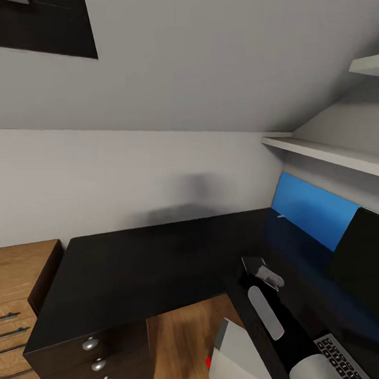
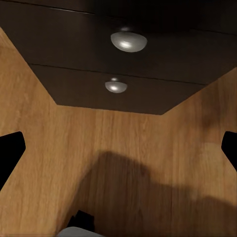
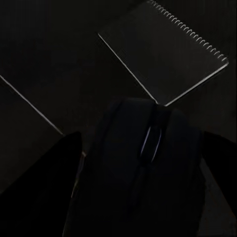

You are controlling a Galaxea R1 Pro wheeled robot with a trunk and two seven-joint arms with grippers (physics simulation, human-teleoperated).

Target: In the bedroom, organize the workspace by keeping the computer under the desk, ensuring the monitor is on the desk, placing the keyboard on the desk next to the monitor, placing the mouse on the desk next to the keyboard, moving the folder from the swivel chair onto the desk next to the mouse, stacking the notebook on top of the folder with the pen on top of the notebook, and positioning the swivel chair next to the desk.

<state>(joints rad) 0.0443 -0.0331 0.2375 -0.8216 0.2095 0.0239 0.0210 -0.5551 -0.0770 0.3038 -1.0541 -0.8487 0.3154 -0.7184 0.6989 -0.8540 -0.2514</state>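
Fingers of the right gripper (image 3: 143,192) stood apart on either side of a dark, rounded computer mouse (image 3: 148,163); whether they touched it I could not tell. Just beyond the mouse lay a dark spiral-bound notebook (image 3: 165,54) on the black-topped L-shaped desk (image 1: 152,260). On that desk, a black-keyed light grey keyboard (image 1: 349,367) lay before the black flat monitor (image 1: 361,259). Under the desk stood the light grey computer tower (image 1: 241,364). The left gripper's (image 2: 118,158) jaws stood wide apart, holding nothing, facing the desk's black drawers (image 2: 123,84).

The bench (image 1: 141,265) stands against the wall. The monitor (image 1: 361,259) and the keyboard (image 1: 349,367) before it sit at its right end. The computer (image 1: 241,362) is under the bench, right of the drawer unit (image 1: 100,357). A cabinet (image 1: 9,291) stands left.
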